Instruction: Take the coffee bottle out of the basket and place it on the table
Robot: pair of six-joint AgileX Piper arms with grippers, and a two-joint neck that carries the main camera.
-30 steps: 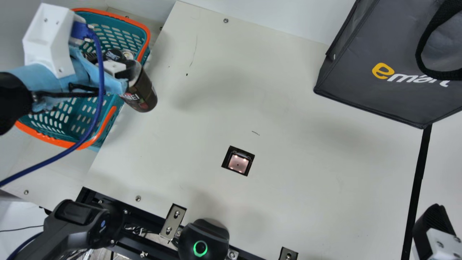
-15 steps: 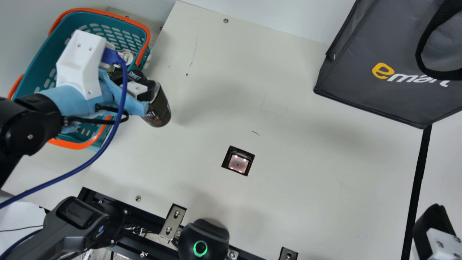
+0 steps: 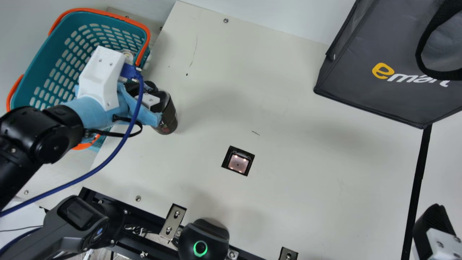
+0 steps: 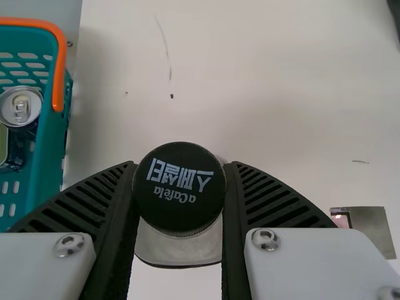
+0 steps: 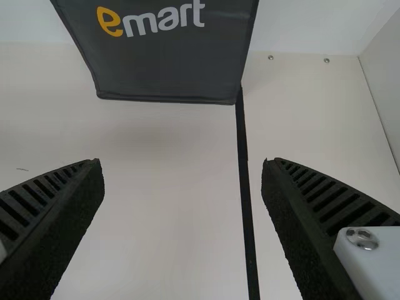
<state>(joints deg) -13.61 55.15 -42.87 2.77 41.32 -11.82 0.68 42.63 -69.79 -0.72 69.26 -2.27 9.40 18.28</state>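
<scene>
Main view: the left gripper [image 3: 152, 95] pinches the coffee bottle [image 3: 168, 119] over the cream table [image 3: 288, 119], just outside the teal basket [image 3: 38, 52] and near its rim; whether the bottle's base touches the surface, I cannot tell. From bottle to dark bag [image 3: 382, 43], a broad stretch of tabletop gives sideways room, and a square cutout [image 3: 238, 162] with a lit panel interrupts it, well apart from the bottle. At the near edge sit a black round unit [image 3: 204, 234] with a green ring and a metal bracket [image 3: 173, 222]; a blue cable [image 3: 90, 174] loops over the left arm. The right gripper [image 3: 435, 218] is past the black strip [image 3: 417, 187], well away from the bottle. Left wrist view: both ribbed fingers press on opposite sides of the bottle, its dark cap [image 4: 179, 187] facing the camera; the basket, with a can [image 4: 20, 107] inside, lies to one side with tabletop between. Right wrist view: the right gripper's fingers are spread wide with nothing held, the strip running between them towards the bag, and pale walls [image 5: 387, 78] meet in a corner beyond the screwed table edge.
</scene>
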